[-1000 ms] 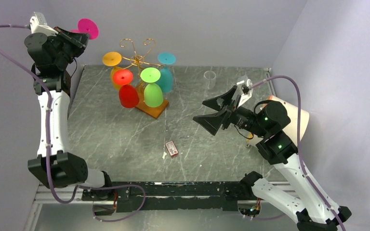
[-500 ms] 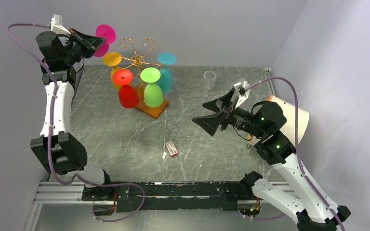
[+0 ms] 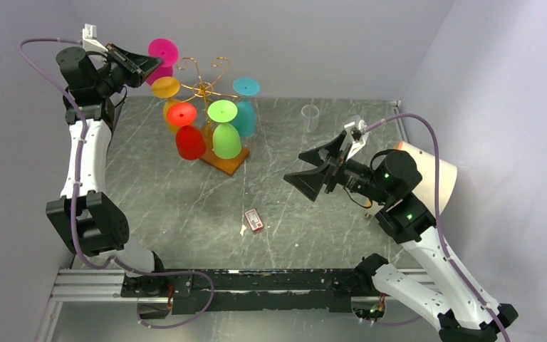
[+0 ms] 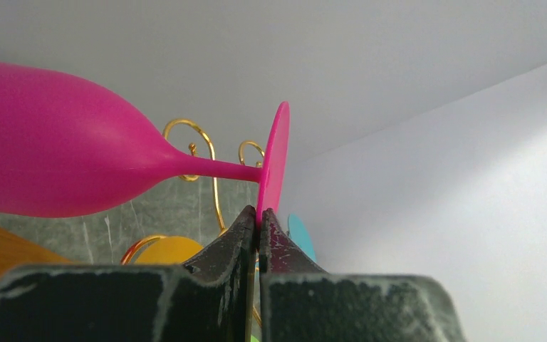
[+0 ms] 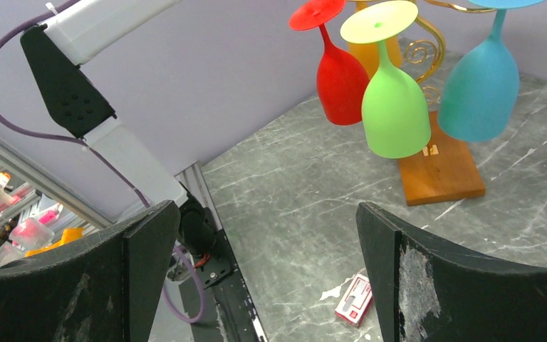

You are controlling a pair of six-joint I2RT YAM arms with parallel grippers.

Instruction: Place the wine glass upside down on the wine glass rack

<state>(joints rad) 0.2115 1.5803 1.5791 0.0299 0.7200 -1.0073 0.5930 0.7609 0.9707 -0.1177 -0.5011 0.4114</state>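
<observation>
The grey marbled desk fills most of my top view. At its upper centre stands the wine glass rack, with 4 glasses hanging upside down from it: an orange glass, a red glass, a green glass and a teal glass. Right of centre, my right tool hovers over the desk, jaws spread wide, holding nothing. In the upper left, my left tool is clamped tight on the foot rim of the magenta wine glass. The glass is in the air just left of the rack's top scrolls, above the orange glass, not yet hung. A clear cup stands at the desk's upper right. A small red box lies at lower centre.
</observation>
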